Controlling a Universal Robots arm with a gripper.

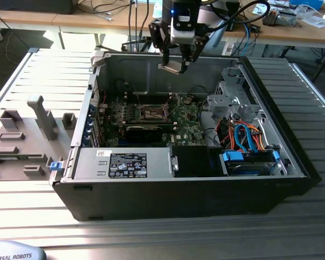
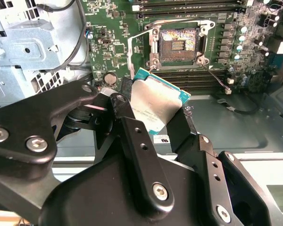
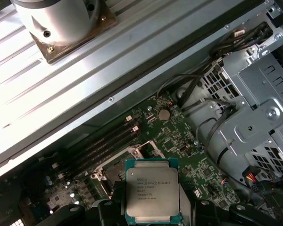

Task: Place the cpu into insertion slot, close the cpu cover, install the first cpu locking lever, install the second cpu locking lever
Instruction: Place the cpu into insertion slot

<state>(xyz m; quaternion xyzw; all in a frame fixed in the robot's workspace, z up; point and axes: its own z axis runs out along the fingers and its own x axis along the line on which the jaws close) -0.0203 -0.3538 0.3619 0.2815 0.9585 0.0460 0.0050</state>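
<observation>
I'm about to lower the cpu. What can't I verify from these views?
Insertion slot contacts: too small to judge in the second wrist view.
Alignment over the slot: in the first wrist view the cpu covers much of it.
Cpu side edges: hidden by the gripper in the second wrist view.
Cpu underside: faces away from both wrist views.

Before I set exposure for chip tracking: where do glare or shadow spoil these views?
Second wrist view: glare on the chip washes out its top. First wrist view: the chip is evenly lit, the table blows out. Exterior view: the case is dim inside.
</observation>
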